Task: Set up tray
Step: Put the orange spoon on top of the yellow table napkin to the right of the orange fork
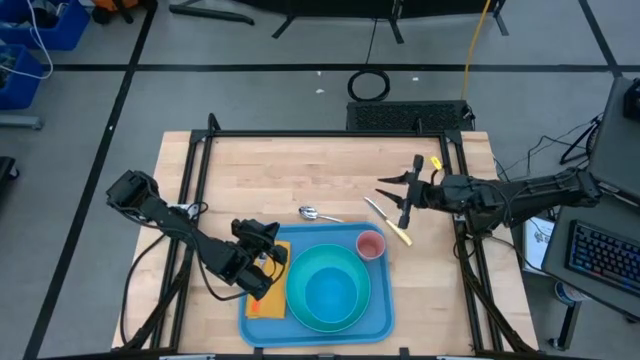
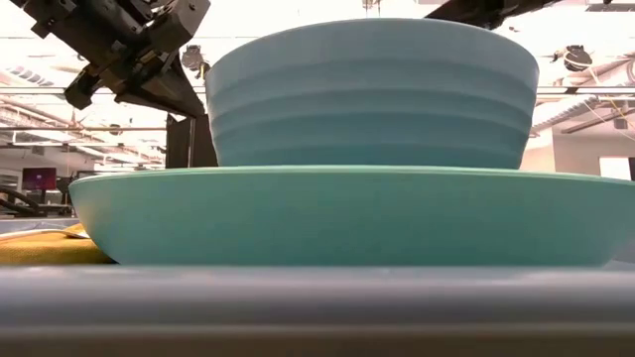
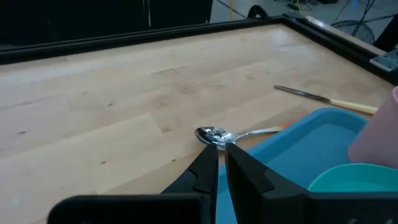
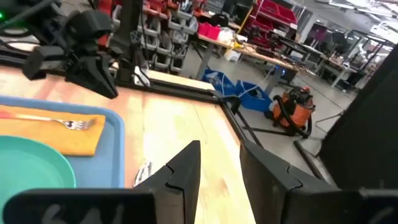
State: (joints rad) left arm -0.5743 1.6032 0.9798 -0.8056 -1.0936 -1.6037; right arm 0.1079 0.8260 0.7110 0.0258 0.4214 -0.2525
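Though seemingly hovering, left pincer (image 1: pixel 270 262), fingers together, over tray (image 1: pixel 385 318) left edge.

Tray (image 1: pixel 380 322) — big flat blue plastic rect., rounded corners, low rim. Lies flat at table's near-centre edge — loaded w/ tableware.

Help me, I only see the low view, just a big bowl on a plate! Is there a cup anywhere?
Observer: Yes, a pink cup stands in the far right corner of the tray.
Operator: Where's the spoon?
Observer: The spoon lies on the wooden table, just beyond the tray.
Operator: And the fork?
Observer: The fork lies on the yellow napkin, on the tray's left side.
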